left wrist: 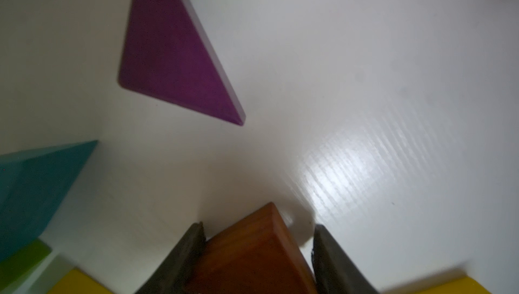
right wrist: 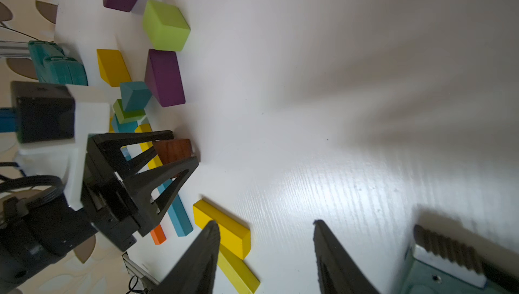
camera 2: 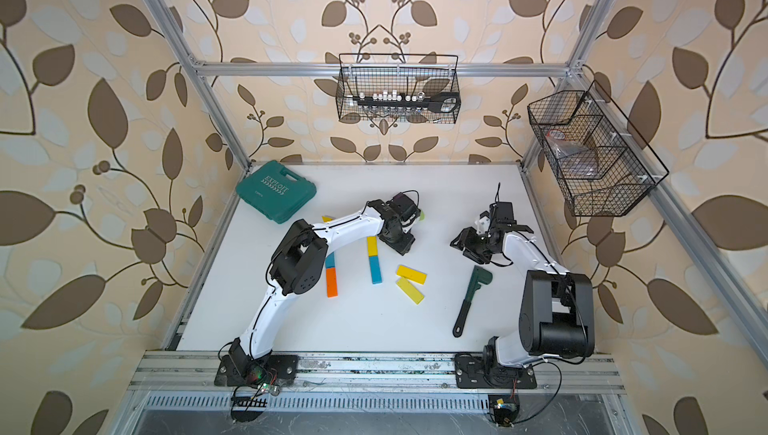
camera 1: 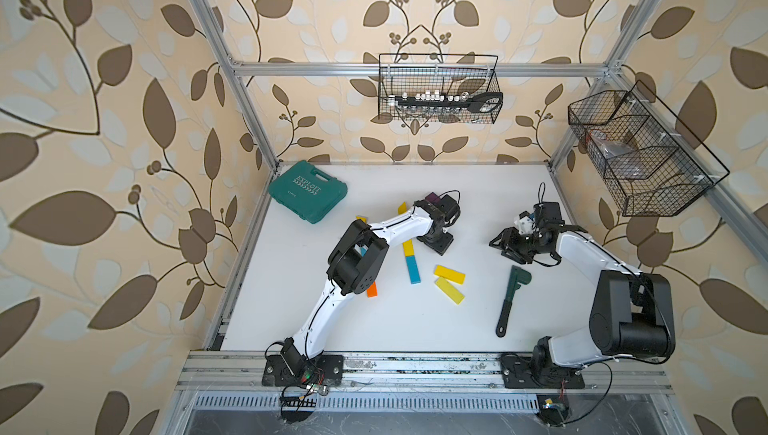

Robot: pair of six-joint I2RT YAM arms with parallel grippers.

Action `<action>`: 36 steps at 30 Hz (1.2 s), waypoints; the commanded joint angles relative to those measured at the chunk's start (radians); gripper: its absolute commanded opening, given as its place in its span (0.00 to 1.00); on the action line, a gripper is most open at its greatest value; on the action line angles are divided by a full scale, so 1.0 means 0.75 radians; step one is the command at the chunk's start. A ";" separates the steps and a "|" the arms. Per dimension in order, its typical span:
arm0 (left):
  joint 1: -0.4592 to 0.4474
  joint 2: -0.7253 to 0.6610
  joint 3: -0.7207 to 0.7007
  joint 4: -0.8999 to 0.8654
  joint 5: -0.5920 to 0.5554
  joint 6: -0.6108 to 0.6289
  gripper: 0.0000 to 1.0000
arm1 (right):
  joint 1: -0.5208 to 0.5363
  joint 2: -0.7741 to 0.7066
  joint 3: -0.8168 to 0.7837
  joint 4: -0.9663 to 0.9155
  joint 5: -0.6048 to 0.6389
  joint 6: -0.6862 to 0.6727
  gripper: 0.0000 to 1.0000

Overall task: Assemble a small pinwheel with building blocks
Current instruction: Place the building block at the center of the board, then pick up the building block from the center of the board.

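My left gripper reaches down at the table's middle back. A brown block stands on the table between its fingers; one finger touches it and a thin gap shows at the other. Ahead of it lie a purple wedge and a teal wedge. The right wrist view shows that gripper around the brown block, beside a green cube, purple blocks and a yellow wedge. My right gripper hangs open and empty, right of centre.
Two yellow bars lie mid-table, with a yellow and teal bar and an orange bar further left. A dark green toy wrench lies before the right gripper. A teal case sits back left. Wire baskets hang on the walls.
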 commanded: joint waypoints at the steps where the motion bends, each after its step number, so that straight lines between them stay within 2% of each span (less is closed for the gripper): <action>1: -0.015 -0.021 0.038 -0.053 0.014 -0.028 0.68 | 0.004 -0.005 -0.021 -0.025 0.042 -0.039 0.56; 3: -0.015 -0.061 0.040 -0.061 0.037 -0.035 0.70 | 0.014 -0.009 -0.020 -0.028 0.048 -0.047 0.56; 8: -0.014 -0.192 0.016 -0.073 0.069 -0.066 0.83 | 0.077 -0.023 -0.003 -0.033 0.099 -0.069 0.57; 11: -0.010 -0.301 -0.026 -0.091 0.064 -0.096 0.84 | 0.130 -0.034 0.002 -0.006 0.138 -0.063 0.58; 17: 0.019 -0.699 -0.283 -0.095 0.036 -0.195 0.95 | 0.207 0.012 0.014 0.069 0.098 -0.064 0.61; 18: 0.019 -0.784 -0.337 -0.102 0.006 -0.224 0.98 | 0.238 0.015 0.023 0.073 0.113 -0.077 0.62; 20: 0.027 -0.933 -0.419 -0.143 -0.082 -0.284 0.99 | 0.353 0.030 0.064 0.062 0.185 -0.128 0.66; 22: 0.086 -1.076 -0.488 -0.187 -0.116 -0.343 0.99 | 0.495 0.073 0.138 0.023 0.307 -0.182 0.72; 25: 0.339 -1.262 -0.580 -0.286 0.001 -0.416 0.99 | 0.668 0.159 0.245 -0.023 0.476 -0.275 0.75; 28: 0.546 -1.376 -0.628 -0.383 0.016 -0.389 0.99 | 0.763 0.249 0.330 -0.050 0.568 -0.344 0.80; 31: 0.621 -1.423 -0.618 -0.453 -0.037 -0.324 0.99 | 0.781 0.358 0.412 -0.065 0.523 -0.389 0.81; 36: 0.652 -1.422 -0.630 -0.495 -0.144 -0.242 0.99 | 0.810 0.538 0.568 -0.125 0.582 -0.441 0.79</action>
